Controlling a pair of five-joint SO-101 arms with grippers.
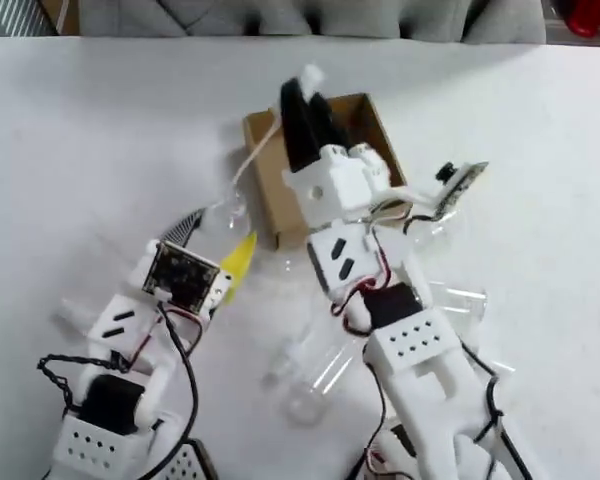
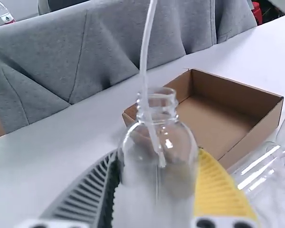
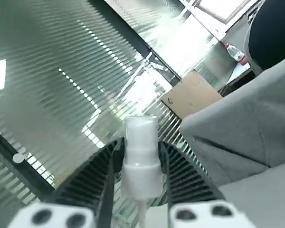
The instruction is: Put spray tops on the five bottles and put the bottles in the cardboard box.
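Left gripper (image 2: 157,164) clasps bottle (image 2: 156,137), right gripper (image 3: 140,147) spray top (image 3: 141,173)

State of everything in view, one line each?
Clear plastic bottle: upright, uncapped, dip tube in its neck.
White spray top: above the bottle, not seated.
Brown cardboard box: open, no bottles seen inside.
Loose clear bottles: lying on the table.
Left gripper: fingers shut on the bottle.
Right gripper: fingers shut on the spray top.
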